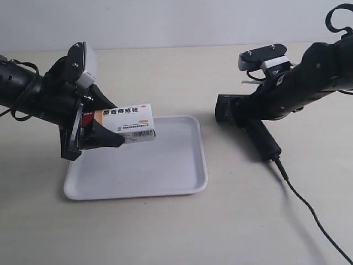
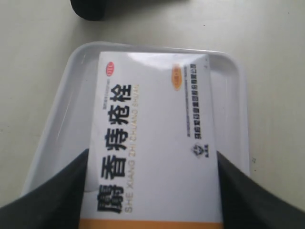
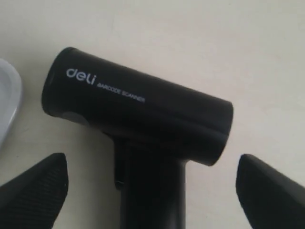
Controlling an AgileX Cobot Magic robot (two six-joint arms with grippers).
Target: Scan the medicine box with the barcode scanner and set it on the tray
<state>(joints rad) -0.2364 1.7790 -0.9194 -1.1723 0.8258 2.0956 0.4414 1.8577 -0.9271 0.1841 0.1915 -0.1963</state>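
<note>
The medicine box point(image 1: 126, 124) is held in the air over the left part of the white tray point(image 1: 165, 171), barcode side facing the exterior camera. My left gripper point(image 1: 105, 118) is shut on it. In the left wrist view the box point(image 2: 157, 143) fills the gap between the two black fingers point(image 2: 52, 200), with the tray point(image 2: 233, 95) below. The black barcode scanner point(image 1: 263, 141) lies on the table to the right of the tray. My right gripper point(image 3: 152, 186) hovers open over the scanner point(image 3: 138, 105), one finger on each side of the handle, with table showing in both gaps.
The scanner's black cable point(image 1: 309, 204) runs from the handle toward the near right corner of the table. A corner of the tray point(image 3: 7, 100) shows close to the scanner's head. A dark object point(image 2: 90, 7) lies beyond the tray's far rim.
</note>
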